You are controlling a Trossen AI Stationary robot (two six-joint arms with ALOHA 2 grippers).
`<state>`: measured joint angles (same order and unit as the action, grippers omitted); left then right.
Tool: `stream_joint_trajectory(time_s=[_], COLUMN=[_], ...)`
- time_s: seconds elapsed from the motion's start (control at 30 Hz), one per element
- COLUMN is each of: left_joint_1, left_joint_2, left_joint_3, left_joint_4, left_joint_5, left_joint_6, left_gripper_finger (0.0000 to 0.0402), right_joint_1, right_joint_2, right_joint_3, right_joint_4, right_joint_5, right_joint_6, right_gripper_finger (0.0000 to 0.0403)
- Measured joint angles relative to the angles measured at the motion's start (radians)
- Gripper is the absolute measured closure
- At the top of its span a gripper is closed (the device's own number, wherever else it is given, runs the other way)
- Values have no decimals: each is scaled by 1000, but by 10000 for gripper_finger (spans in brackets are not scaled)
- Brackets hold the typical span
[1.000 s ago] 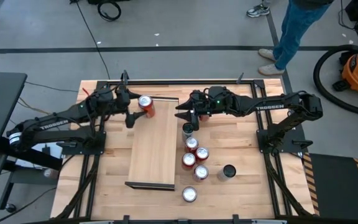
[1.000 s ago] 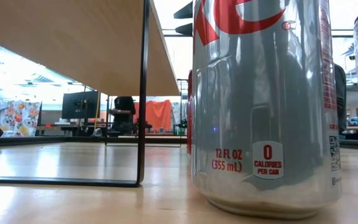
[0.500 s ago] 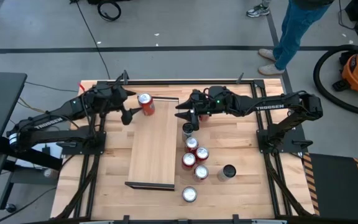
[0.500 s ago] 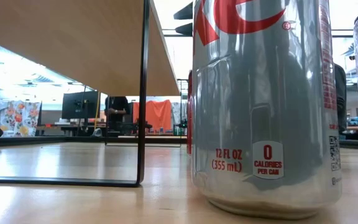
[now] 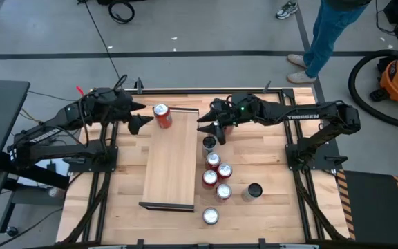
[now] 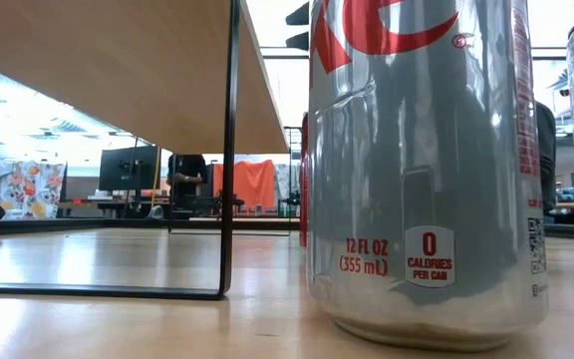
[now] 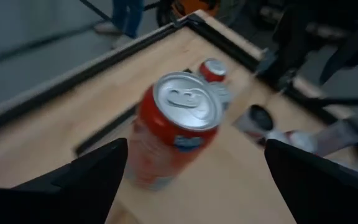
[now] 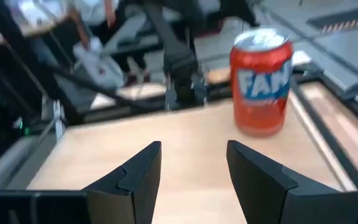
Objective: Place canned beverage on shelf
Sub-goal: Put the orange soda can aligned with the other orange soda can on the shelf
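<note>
1. The orange can stands upright on the far end of the shelf, near the shelf's left corner

2. 1 second ago the left gripper was right up against the orange can. Now it has pulled back to the can's left side, just beside it and not touching

3. The left gripper's fingers are spread wide apart and hold nothing. In the left wrist view the orange can sits free between them, farther off

4. The orange can has not moved or tipped since the left gripper let go, so it looks like this can is now placed

5. The right gripper hangs on the other side of the orange can, past the shelf's right edge. It has hardly moved. Its fingers are partly open and hold nothing

6. Right under the right gripper is the first of a row of cans on the table, beside the shelf's right edge. A big silver can fills the low view

7. I think the next job is to grab 1 of those cans, and the right gripper is the closest to them
</note>
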<state>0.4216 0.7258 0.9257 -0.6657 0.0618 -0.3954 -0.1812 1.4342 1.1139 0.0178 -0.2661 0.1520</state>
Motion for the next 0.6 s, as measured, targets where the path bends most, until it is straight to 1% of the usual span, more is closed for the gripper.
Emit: stream_joint_trajectory(time_s=[0.2, 0.33, 0.4, 0.47, 0.6], left_joint_1=[-14, -104, -158, -210, -296], left_joint_2=[1, 1, 1, 1, 3], left_joint_3=[1, 1, 1, 1, 1], left_joint_4=[0, 5, 5, 7, 12], left_joint_5=[120, 131, 89, 23, -67], left_joint_6=[-172, -273, -301, -326, -361], left_gripper_finger=[11, 11, 11, 15, 32], right_joint_1=[0, 2, 3, 3, -9], right_joint_2=[-15, -42, -49, -55, -55], right_joint_3=[33, 62, 62, 62, 62], right_joint_4=[-178, -367, -432, -475, -563], right_joint_5=[10, 34, 38, 53, 70], right_joint_6=[-87, -173, -180, -178, -186], right_gripper_finger=[211, 209, 205, 197, 175])
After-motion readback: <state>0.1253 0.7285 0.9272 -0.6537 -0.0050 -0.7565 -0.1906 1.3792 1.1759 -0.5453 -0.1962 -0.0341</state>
